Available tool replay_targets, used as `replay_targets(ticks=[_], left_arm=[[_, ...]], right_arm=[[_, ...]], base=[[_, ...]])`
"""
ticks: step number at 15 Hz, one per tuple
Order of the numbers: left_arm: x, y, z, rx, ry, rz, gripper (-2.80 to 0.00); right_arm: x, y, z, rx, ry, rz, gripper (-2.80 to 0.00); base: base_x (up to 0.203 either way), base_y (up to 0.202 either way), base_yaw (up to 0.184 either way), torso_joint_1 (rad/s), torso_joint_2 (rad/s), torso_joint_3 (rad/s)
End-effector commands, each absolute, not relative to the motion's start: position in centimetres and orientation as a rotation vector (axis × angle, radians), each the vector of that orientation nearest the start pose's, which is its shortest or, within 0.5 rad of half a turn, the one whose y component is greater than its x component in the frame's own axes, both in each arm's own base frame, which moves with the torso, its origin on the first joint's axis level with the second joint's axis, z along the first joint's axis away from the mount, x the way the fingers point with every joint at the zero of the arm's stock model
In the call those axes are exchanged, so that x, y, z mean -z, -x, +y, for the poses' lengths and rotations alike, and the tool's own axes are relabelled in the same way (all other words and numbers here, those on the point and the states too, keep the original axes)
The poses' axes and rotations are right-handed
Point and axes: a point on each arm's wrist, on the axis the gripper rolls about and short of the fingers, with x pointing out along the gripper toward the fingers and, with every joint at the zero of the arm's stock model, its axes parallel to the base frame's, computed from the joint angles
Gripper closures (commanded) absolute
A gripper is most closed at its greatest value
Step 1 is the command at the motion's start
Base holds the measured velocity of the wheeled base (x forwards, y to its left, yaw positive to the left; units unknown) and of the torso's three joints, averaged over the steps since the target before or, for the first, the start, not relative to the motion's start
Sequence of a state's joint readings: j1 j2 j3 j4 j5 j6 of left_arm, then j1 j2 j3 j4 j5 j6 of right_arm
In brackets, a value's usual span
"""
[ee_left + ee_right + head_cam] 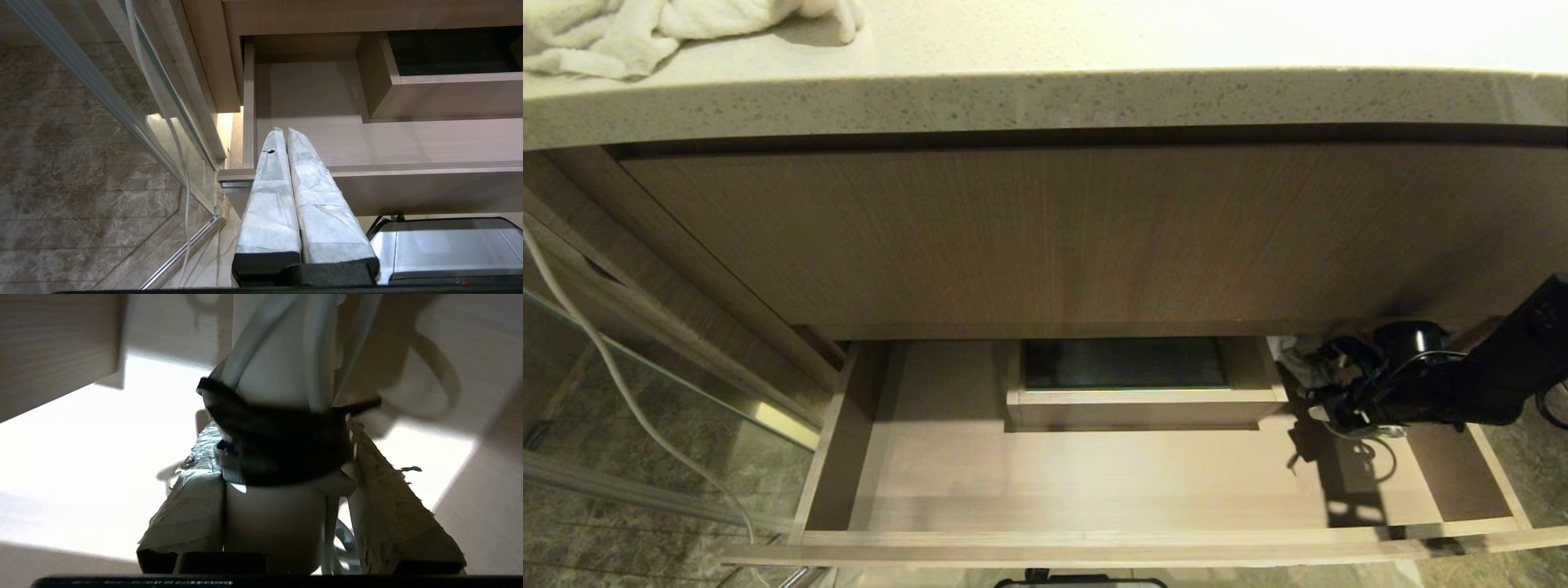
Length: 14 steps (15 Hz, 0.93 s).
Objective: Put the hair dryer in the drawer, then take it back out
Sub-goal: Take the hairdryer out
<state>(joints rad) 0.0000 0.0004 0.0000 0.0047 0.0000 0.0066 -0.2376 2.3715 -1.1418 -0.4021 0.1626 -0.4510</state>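
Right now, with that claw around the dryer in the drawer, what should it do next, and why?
Probably lift it straight up. The right gripper is shut on the dryer, low in the open drawer under the counter, so it should clear the drawer's walls first.

1. I find no text, label, brand, number or sign that I can read anywhere in my head view or either wrist view.
2. The drawer (1094,474) front edge at six o'clock in my head view shows plain wood grain and no lettering that I can make out.
3. The hair dryer (282,367) between my right fingers shows no brand mark or printing on the white body or the dark band.
4. The wrapping on my left gripper (286,132) and on my right gripper (282,457) carries no print.
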Motion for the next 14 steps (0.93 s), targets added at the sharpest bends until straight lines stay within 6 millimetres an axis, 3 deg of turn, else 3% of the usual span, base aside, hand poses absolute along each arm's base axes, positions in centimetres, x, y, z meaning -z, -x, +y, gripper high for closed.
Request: replay_targets(ticks=[1,5,14], left_arm=[[-7.5,2.3,0.0,0.0,-0.006,0.008,0.0],[-7.5,2.3,0.0,0.0,-0.006,0.008,0.0],[-7.5,2.3,0.0,0.0,-0.006,0.008,0.0]], right_arm=[[-1.7,-39.1,-9.3,-0.105,0.27,0.78,0.0],[-2.4,-38.0,-9.3,-0.106,0.273,0.785,0.0],[-5.8,-33.3,-8.7,-0.137,0.324,0.842,0.0]], base=[[0.0,0.0,0.0,0.0,0.0,0.0],[0.0,0.0,0.0,0.0,0.0,0.0],[0.0,0.0,0.0,0.0,0.0,0.0]])
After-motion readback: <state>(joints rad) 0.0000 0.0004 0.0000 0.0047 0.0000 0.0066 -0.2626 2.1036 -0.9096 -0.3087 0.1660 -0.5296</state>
